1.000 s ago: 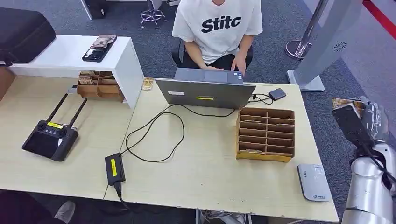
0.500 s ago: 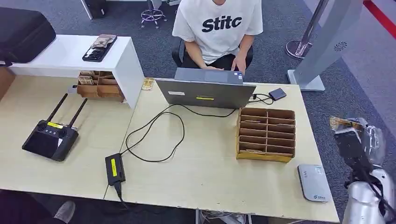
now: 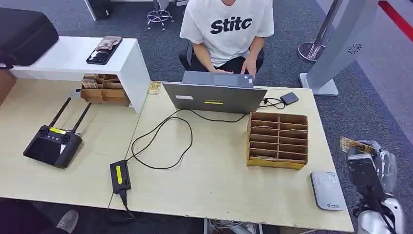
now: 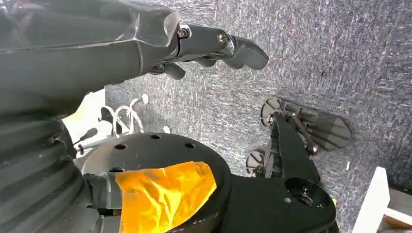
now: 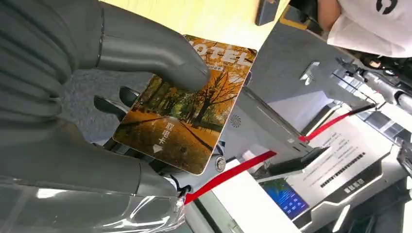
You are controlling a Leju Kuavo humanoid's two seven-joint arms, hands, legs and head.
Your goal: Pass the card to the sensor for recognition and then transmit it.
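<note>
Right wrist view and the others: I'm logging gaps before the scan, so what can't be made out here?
- Card: thumb of right robot hand covers part of its print, right wrist view.
- Card, head view: too small to read.
- Sensor: markings too small, head view.
- Left robot hand: fingers partly behind its cover.

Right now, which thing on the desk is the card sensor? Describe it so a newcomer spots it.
Start at the light wooden desk and go to its near right corner, past the slotted cardboard organizer. The card sensor is the flat grey rounded pad lying there, unlike the open brown box beside it.
</note>
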